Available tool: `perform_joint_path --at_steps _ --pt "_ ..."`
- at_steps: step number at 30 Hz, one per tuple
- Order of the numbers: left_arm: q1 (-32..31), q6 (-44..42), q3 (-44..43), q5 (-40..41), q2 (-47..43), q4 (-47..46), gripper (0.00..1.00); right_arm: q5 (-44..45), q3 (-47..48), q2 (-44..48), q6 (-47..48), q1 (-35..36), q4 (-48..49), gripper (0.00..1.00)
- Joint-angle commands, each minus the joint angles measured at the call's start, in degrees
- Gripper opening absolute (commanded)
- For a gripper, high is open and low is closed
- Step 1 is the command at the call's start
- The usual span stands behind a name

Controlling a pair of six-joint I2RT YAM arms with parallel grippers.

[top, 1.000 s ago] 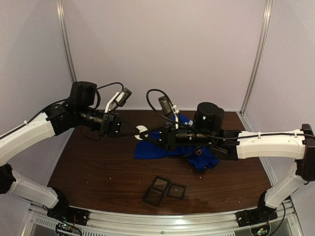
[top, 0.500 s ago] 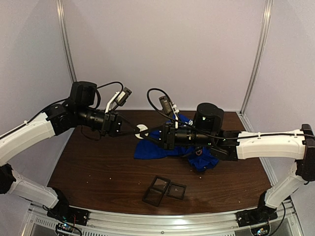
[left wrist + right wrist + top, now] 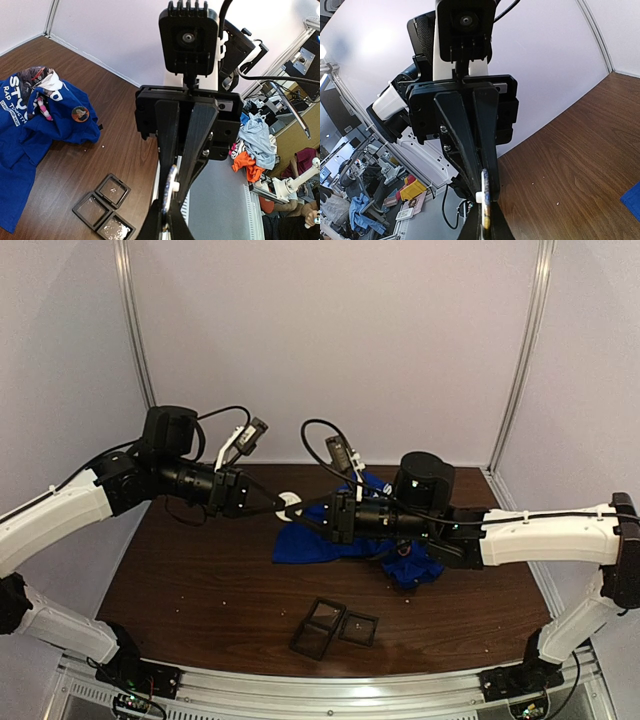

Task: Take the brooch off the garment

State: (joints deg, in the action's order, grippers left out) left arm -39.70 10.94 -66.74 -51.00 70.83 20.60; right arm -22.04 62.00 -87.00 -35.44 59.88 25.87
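The brooch (image 3: 289,504), a small round white-backed disc, hangs in the air above the table's left middle. My left gripper (image 3: 279,503) and my right gripper (image 3: 301,513) meet tip to tip on it, both shut on it. It stands edge-on between the fingers in the left wrist view (image 3: 170,188) and in the right wrist view (image 3: 485,210). The left gripper (image 3: 172,202) and right gripper (image 3: 486,197) each clamp one side. The garment (image 3: 305,540), a royal-blue T-shirt, lies crumpled below and to the right. On the garment (image 3: 30,140) sits a round dark badge (image 3: 80,114).
Three black open display boxes (image 3: 335,625) lie near the front middle of the brown table (image 3: 180,580); the left wrist view shows the boxes (image 3: 102,210) too. Small white crumbs dot the wood. White walls with metal rails close the back and sides.
The right arm has crept slightly right, away from the left gripper. The brooch stays in the same spot between the two grippers.
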Motion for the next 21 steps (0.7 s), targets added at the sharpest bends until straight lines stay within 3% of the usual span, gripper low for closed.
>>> perform_joint_path --at_steps 1,21 --pt "-0.5 0.5 0.0 -0.9 -1.0 0.0 0.00 7.8 -1.9 1.4 -0.5 -1.8 0.2 0.01" --pt "-0.5 0.3 -0.4 3.1 -1.6 1.1 0.00 11.5 -4.9 4.0 -2.0 -2.4 0.1 0.01"
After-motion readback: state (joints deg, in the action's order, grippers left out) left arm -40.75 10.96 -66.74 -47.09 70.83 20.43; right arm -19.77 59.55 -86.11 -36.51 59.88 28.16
